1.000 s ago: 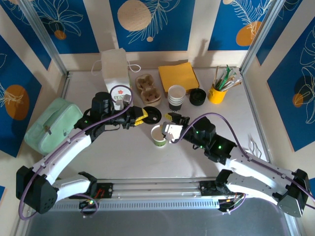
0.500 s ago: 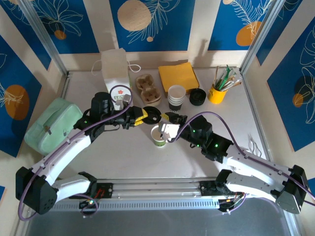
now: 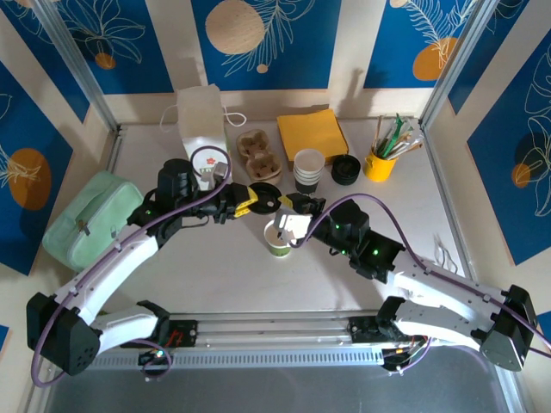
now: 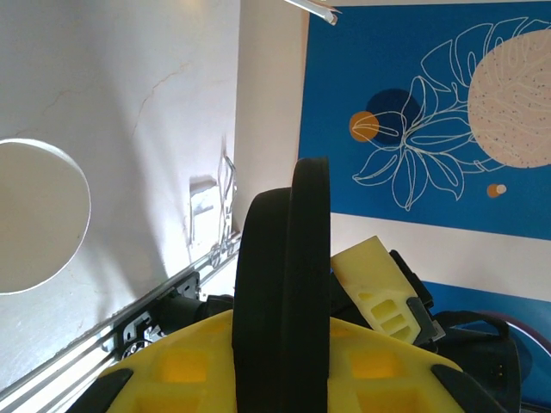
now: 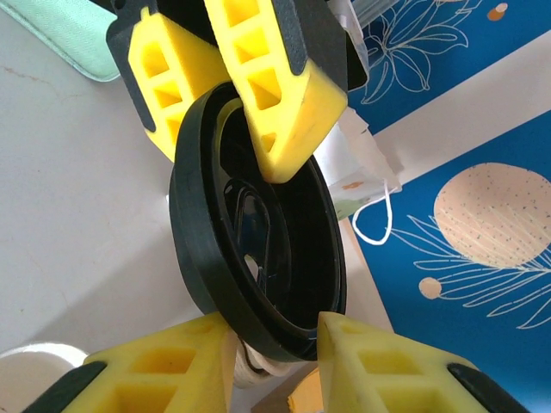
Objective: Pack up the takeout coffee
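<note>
While the table (image 3: 215, 267) bears the open cup (image 3: 278, 238), green with a white rim, its round black lid (image 5: 258, 245) hangs on edge nearby, clamped by the left gripper (image 3: 252, 201); the right gripper (image 5: 271, 331) straddles its rim, grip unclear.

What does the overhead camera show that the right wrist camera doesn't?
Overhead alone: the stack of paper cups, the yellow napkins and the yellow cup of straws along the back. Right wrist alone: a close look at the right gripper, one finger on each side of the black lid; whether they press it is unclear. Both: that lid pinched by the left gripper.
</note>
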You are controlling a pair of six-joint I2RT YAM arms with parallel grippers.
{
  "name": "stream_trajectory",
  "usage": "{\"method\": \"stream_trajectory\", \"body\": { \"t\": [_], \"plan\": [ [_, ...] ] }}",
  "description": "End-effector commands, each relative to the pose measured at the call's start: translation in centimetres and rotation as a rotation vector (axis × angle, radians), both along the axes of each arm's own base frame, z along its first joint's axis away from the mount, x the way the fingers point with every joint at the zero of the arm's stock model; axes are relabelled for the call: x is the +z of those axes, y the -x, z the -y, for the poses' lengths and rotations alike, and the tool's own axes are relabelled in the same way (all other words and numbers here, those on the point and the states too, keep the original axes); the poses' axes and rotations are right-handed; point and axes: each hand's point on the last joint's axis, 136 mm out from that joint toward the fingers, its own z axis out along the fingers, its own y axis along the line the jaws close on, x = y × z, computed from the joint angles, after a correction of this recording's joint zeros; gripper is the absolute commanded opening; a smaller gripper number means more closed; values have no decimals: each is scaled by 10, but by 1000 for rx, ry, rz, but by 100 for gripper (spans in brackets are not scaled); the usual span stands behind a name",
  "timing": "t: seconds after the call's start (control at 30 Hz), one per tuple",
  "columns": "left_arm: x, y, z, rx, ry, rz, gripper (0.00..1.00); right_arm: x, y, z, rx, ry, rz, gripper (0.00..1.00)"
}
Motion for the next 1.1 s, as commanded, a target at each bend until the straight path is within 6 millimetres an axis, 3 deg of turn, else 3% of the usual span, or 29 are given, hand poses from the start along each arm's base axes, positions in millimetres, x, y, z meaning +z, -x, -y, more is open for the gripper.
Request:
{"method": "stream_trajectory", "body": {
  "t": [0.0, 0.4, 0.63, 0.83, 1.07],
  "plan": [
    [19, 6, 6, -41, 37, 25, 9, 21, -5, -3, -10, -20, 69, 32],
    [18, 6, 6, -43, 40, 22, 9, 11, -4, -4, 26, 126, 165, 22],
    [17, 6, 6, -43, 37, 18, 9, -1, -7, -4, 37, 217, 176, 28],
    [16, 7, 6, -45, 35, 17, 9, -3, -7, -5, 46, 250, 185, 27],
    [15, 8, 5, -43, 35, 14, 9, -1, -7, -4, 46, 248, 178, 14]
  ]
}}
